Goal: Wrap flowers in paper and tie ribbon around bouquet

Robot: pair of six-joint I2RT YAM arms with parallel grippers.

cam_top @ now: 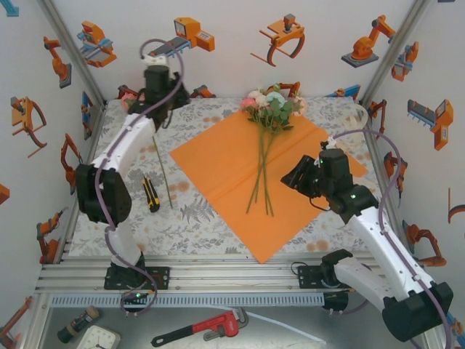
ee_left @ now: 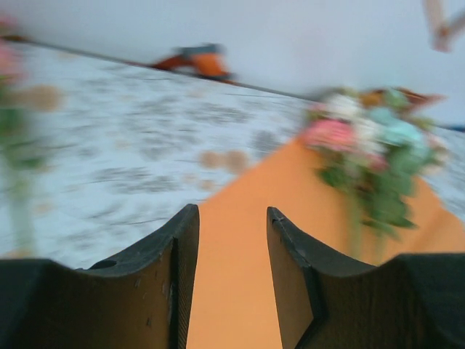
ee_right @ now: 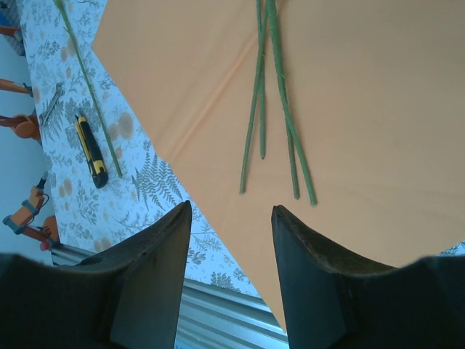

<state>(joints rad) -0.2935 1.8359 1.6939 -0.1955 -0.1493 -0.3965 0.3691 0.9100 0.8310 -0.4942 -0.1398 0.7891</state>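
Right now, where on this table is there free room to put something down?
Free: the tablecloth between the loose stem and the paper; also the paper's left half, left of the stems. Crowded: the far edge with the flowers, and the right side under the right arm.

The flowers (cam_top: 265,138) are lying on the paper (cam_top: 218,167); a knife (cam_top: 150,194) and a stem (cam_top: 163,171) are lying left of it.
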